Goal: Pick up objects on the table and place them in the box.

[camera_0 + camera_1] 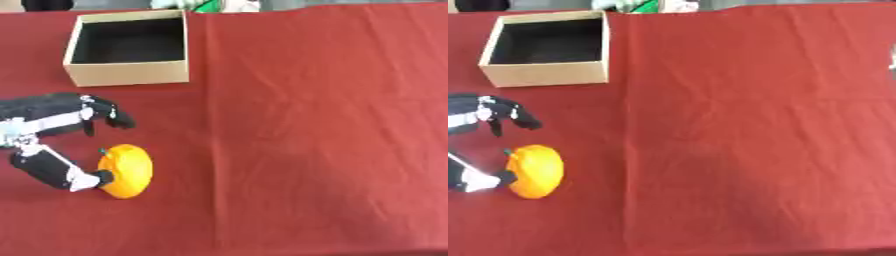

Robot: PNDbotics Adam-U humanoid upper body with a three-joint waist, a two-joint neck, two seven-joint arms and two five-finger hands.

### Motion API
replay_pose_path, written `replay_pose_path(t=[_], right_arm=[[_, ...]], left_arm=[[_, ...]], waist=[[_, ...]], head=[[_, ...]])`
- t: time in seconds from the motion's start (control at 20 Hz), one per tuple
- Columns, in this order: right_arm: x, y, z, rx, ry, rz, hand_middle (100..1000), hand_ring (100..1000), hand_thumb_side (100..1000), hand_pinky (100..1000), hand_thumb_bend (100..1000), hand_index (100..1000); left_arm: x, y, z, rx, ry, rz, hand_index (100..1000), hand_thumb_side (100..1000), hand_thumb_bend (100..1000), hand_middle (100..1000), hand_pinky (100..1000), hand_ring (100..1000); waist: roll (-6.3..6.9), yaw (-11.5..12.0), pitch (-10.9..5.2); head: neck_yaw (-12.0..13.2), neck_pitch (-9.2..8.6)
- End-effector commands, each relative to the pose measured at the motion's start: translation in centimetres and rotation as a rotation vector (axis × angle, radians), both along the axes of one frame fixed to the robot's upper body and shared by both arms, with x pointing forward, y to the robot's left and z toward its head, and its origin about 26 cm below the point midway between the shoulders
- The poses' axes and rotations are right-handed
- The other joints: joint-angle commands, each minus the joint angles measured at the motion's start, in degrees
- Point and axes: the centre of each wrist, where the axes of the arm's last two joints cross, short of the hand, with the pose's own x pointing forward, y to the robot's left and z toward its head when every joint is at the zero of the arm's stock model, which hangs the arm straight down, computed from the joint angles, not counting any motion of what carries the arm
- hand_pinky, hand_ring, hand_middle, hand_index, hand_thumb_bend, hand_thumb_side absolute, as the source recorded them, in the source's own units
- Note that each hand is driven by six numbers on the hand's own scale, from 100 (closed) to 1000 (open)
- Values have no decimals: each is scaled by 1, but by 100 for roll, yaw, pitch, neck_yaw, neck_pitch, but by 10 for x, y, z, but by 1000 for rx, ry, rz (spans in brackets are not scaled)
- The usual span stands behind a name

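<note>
An orange, pumpkin-like object [127, 171] with a small green stem lies on the red cloth at the lower left. My left hand [52, 120] comes in from the left edge, black and silver. Its fingers [112, 114] stretch out above the orange object without touching it, while the thumb [61, 172] reaches under and its tip touches the object's left side. The hand is spread, not closed round it. An open cardboard box [129, 73] with a dark inside stands at the upper left, beyond the hand. A bit of my right hand shows at the right edge of the right eye view.
A red cloth [315, 125] with a lengthwise crease covers the whole table. At the far edge, behind the box, lie green and white things [206, 5].
</note>
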Motion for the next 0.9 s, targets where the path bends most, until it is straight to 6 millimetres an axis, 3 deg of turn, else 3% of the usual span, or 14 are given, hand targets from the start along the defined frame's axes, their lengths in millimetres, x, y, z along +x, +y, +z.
replay_pose_path(t=[0.05, 0.4, 0.9], right_arm=[[-5, 1, 9, -5, -36, 13, 820, 875, 940, 928, 100, 918], [-5, 1, 8, -5, -28, 18, 816, 871, 946, 928, 100, 915], [-5, 2, 6, -10, -13, 24, 811, 866, 954, 928, 100, 915]], left_arm=[[-2, -3, 2, 2, 24, 6, 886, 172, 463, 775, 666, 837], [-3, -5, -4, 58, -11, 83, 896, 227, 572, 797, 722, 870], [1, -4, -11, 181, -120, 133, 891, 249, 531, 810, 734, 875]], waist=[[-3, -9, -110], [-2, -36, -97], [5, -54, -80]], head=[[1, 40], [10, 32], [23, 32]])
